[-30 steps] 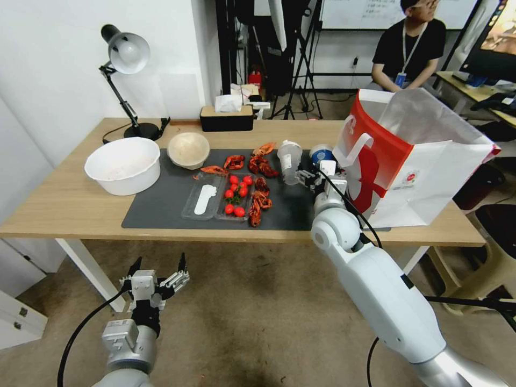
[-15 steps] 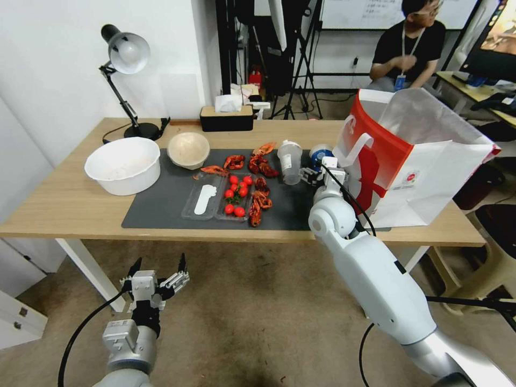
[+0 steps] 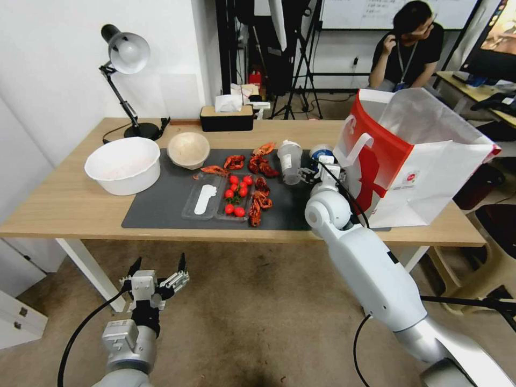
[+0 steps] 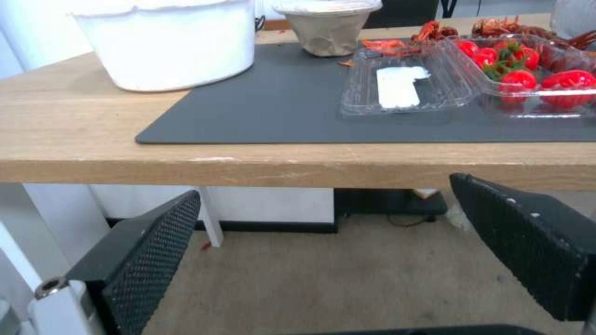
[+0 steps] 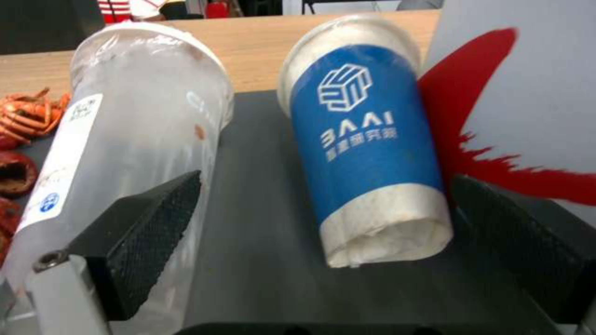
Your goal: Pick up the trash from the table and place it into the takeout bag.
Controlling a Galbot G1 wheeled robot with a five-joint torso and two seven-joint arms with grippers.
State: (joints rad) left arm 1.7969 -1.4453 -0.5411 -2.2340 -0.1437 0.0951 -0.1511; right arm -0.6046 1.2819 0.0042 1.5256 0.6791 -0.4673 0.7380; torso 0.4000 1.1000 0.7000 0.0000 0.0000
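Note:
On the dark mat (image 3: 161, 204) of the table (image 3: 64, 204), a tall blue cup (image 3: 321, 152) stands against the red-and-white takeout bag (image 3: 424, 172), with a clear lidded cup (image 3: 290, 161) beside it. My right gripper (image 3: 321, 171) is open just in front of them. In the right wrist view the blue cup (image 5: 366, 139) sits between the open fingers (image 5: 143, 242), one finger in front of the clear cup (image 5: 137, 139) and the other by the bag (image 5: 534, 93). A small beige bowl (image 3: 188, 149) stands at the mat's far left. My left gripper (image 3: 156, 279) hangs open below the table's front edge.
A big white bowl (image 3: 123, 164) stands left of the mat. Clear trays with tomatoes (image 3: 236, 194) and crayfish shells (image 3: 260, 201) lie mid-mat. A desk lamp (image 3: 126, 54) and a tissue box (image 3: 227, 117) stand at the back. In the left wrist view the table edge (image 4: 186, 163) is above the fingers.
My right arm has pushed forward, bringing its gripper closer to the blue cup. The left arm has not moved.

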